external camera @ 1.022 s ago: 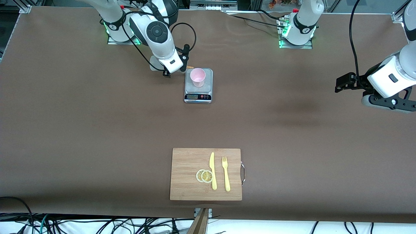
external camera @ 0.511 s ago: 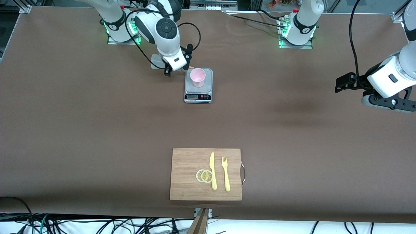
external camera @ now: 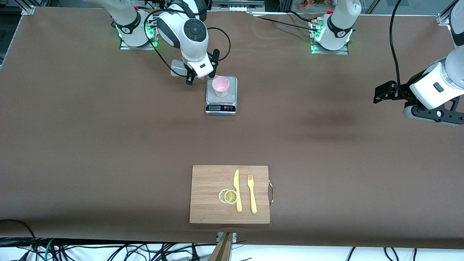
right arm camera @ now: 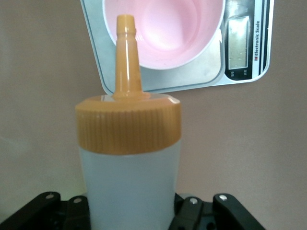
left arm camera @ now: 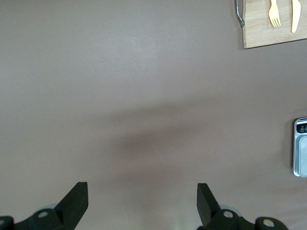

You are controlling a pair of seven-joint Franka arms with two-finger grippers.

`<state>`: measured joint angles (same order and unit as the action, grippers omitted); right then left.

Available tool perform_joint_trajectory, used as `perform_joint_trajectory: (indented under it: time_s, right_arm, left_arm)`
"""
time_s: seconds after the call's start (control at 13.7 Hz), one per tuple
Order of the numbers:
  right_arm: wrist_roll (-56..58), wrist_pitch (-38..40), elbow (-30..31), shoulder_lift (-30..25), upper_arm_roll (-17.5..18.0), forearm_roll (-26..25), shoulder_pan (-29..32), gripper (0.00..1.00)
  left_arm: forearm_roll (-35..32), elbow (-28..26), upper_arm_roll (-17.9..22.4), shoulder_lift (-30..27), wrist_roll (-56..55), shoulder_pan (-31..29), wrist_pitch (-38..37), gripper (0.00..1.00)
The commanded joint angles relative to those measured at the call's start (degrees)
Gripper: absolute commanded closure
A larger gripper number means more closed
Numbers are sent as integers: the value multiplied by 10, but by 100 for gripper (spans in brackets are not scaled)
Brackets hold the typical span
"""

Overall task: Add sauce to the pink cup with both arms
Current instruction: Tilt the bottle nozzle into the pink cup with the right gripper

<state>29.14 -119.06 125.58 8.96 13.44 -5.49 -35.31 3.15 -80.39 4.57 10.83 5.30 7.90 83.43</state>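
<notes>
Brown tabletop (external camera: 108, 145): cutting board (external camera: 210, 181) low center, unused. Mid-right, left gripper (external camera: 378, 94) waits, jaws apart. Upper center, pink cup (external camera: 220, 86) on scale (external camera: 221, 107) for weighing; right gripper (external camera: 201, 76) clamps sauce (right arm camera: 128, 143), nozzle tipped toward rim.

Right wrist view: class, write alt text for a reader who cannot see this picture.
A translucent whitish sauce bottle with an orange cap, held in the right gripper, fills the foreground, its thin nozzle pointing toward the pink cup. The cup stands on a small silver kitchen scale on the brown table, and no sauce shows in it.
</notes>
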Motion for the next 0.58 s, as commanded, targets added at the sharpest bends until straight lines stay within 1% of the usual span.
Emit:
perform_joint_trajectory:
  time_s: [0.0, 0.15, 0.51]
  right_arm:
    - [-20, 37, -40, 19, 1, -23, -11, 85]
    - [-36, 52, -53, 27, 1, -39, -17, 85]
    - [-38, 96, -77, 38, 1, -60, -26, 85]
  left_arm:
    - [-2, 19, 2, 9, 10, 1, -7, 0]
    - [-2, 19, 2, 9, 10, 1, -7, 0]
    - [-2, 19, 2, 8, 10, 3, -8, 0]
